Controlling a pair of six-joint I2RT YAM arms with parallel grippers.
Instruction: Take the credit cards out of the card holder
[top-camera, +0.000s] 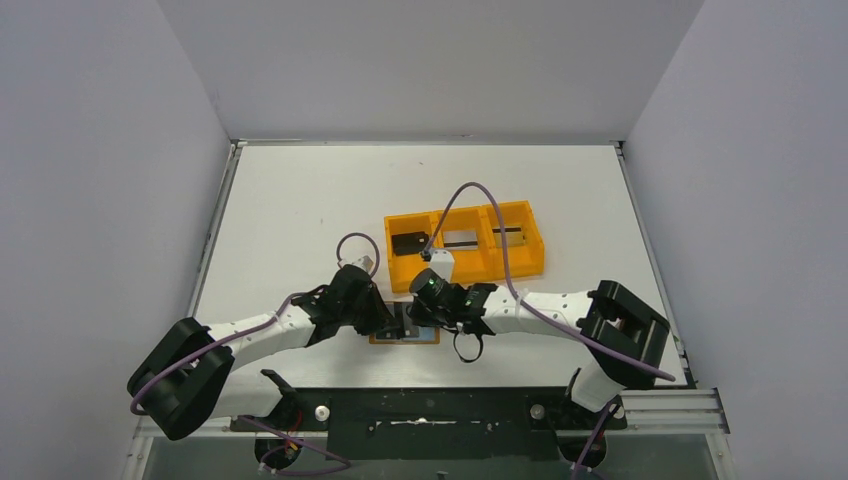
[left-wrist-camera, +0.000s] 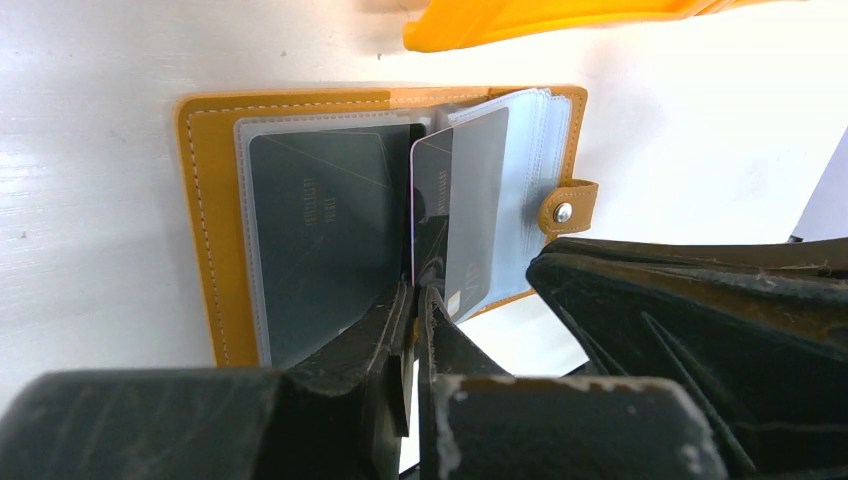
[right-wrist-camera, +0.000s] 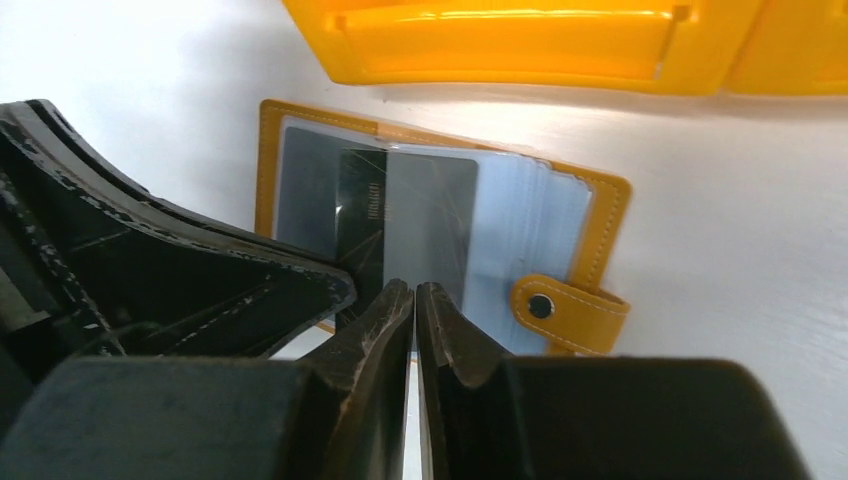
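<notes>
Grey credit card (left-wrist-camera: 465, 200) in the open card holder (left-wrist-camera: 205, 220) — long axis straight away from the left gripper (left-wrist-camera: 412, 295) pinching its near edge — right gripper (right-wrist-camera: 414, 290) alongside, jaws nearly together, grip unclear.

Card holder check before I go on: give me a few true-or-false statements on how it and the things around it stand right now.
1. The card holder lies open on the table. True.
2. Its snap tab is fastened. False: it sticks out loose from the holder's edge.
3. Every sleeve is empty. False: a dark card sits in the sleeve of one panel.
4. An orange tray lies just beyond the holder, farther from the arm bases. True.
5. The left gripper is well away from the holder. False: it and the right gripper both have their fingertips at the holder's near edge.
</notes>
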